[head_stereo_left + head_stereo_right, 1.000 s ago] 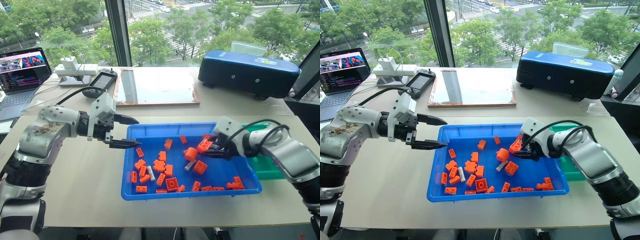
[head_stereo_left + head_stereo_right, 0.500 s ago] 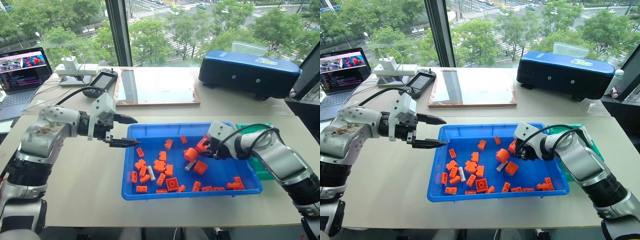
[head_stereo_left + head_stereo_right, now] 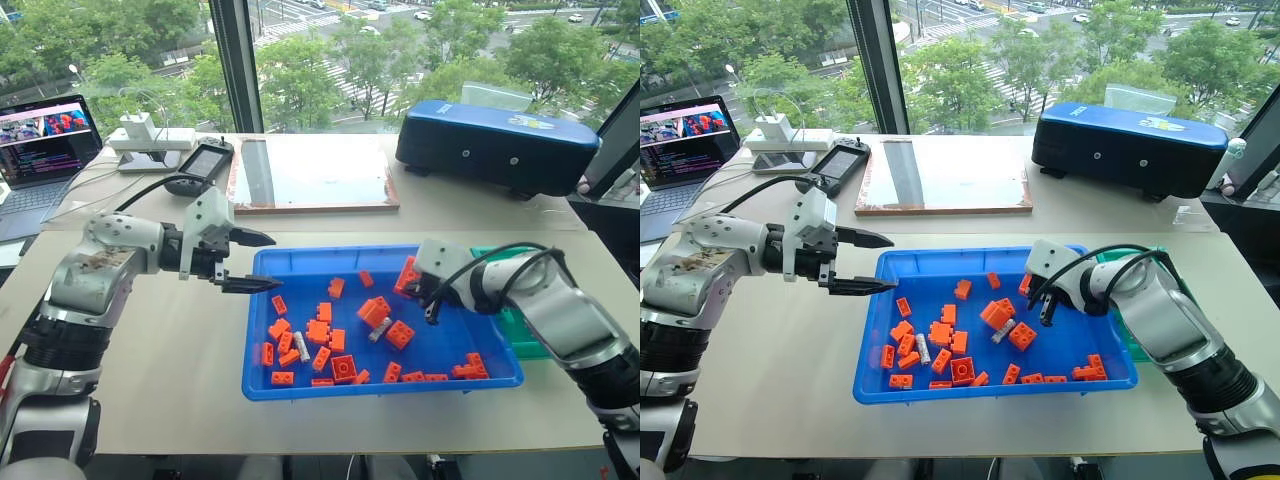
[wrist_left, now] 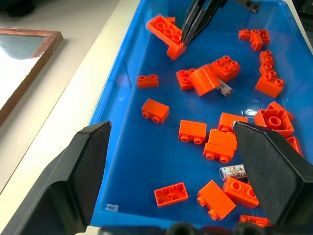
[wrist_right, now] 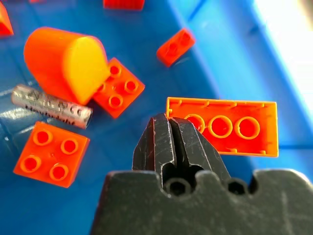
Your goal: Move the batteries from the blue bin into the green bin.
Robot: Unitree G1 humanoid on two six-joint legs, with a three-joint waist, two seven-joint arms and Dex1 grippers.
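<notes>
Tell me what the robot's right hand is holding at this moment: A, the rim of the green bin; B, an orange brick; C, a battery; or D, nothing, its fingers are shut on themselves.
B: the right wrist view shows the right hand with its two fingers pressed together on the edge of an orange brick, above the blue bin, while a battery lies loose below.

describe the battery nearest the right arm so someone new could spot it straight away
Start at the blue bin in the middle of the table and look at its centre, just short of the right gripper. The battery is a thin silver cylinder wedged between two orange bricks, the only grey, round thing among studded orange blocks there.
</notes>
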